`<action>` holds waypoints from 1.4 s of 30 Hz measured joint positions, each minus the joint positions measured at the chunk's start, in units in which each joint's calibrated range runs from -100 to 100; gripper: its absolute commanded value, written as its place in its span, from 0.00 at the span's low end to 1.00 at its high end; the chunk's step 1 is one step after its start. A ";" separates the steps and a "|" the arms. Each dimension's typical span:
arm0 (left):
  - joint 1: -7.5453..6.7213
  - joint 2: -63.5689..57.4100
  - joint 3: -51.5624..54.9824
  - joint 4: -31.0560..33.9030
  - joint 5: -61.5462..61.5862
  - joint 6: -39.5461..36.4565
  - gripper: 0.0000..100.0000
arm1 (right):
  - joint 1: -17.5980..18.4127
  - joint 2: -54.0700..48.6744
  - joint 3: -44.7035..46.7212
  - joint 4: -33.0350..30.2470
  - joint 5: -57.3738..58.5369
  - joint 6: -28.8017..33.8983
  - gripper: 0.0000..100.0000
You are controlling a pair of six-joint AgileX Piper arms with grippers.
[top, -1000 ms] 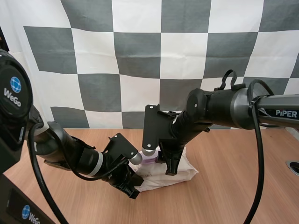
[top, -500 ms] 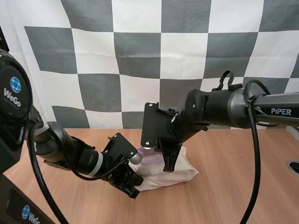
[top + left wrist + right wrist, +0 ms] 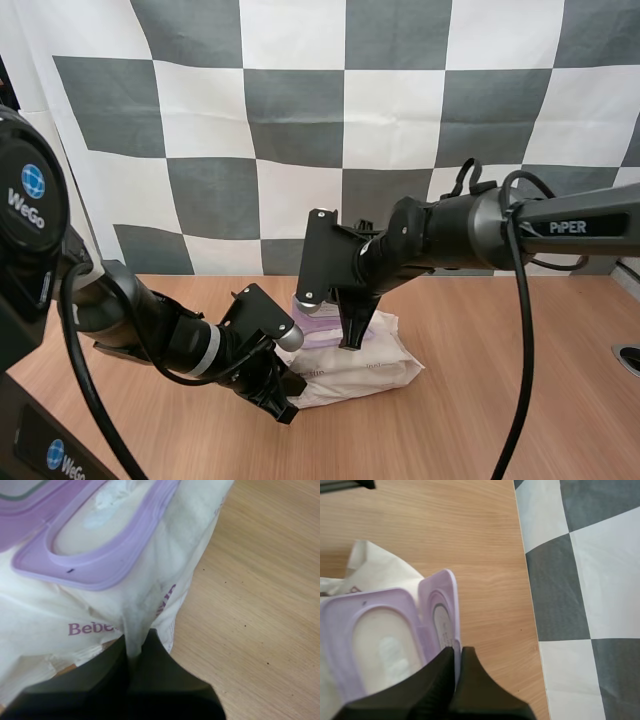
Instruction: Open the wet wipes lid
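Observation:
A white wet wipes pack [image 3: 372,368] lies on the wooden table [image 3: 500,420]. Its purple lid [image 3: 318,322] is swung up off the oval opening. My right gripper [image 3: 350,338] is shut on the lid's free edge; the right wrist view has the lid [image 3: 442,612] standing upright between the tips of that gripper [image 3: 456,657], beside the purple opening frame [image 3: 370,640]. My left gripper [image 3: 283,402] is shut on the pack's near-left edge. In the left wrist view that gripper [image 3: 134,652] pinches a fold of the white wrapper [image 3: 190,530] below the frame [image 3: 100,575].
Bare wooden tabletop [image 3: 470,540] surrounds the pack on the right and in front. A dark round fitting [image 3: 628,358] sits at the table's far right edge.
My right gripper has shut on the lid and moved a little toward the back of the table, and the lid now stands up off the opening. The left arm has held still.

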 measured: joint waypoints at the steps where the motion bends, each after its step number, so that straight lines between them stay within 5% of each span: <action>1: 0.00 0.00 0.00 0.00 0.00 0.00 0.00 | 0.00 1.20 -0.31 0.10 -1.07 -0.16 0.00; 17: 0.00 0.00 0.00 0.21 0.00 0.00 0.00 | 0.00 12.81 -6.86 2.03 -2.16 -0.26 0.00; 42: 0.00 -0.13 0.00 0.21 0.00 0.00 0.00 | -0.58 16.28 -6.71 2.11 -0.86 -0.25 0.00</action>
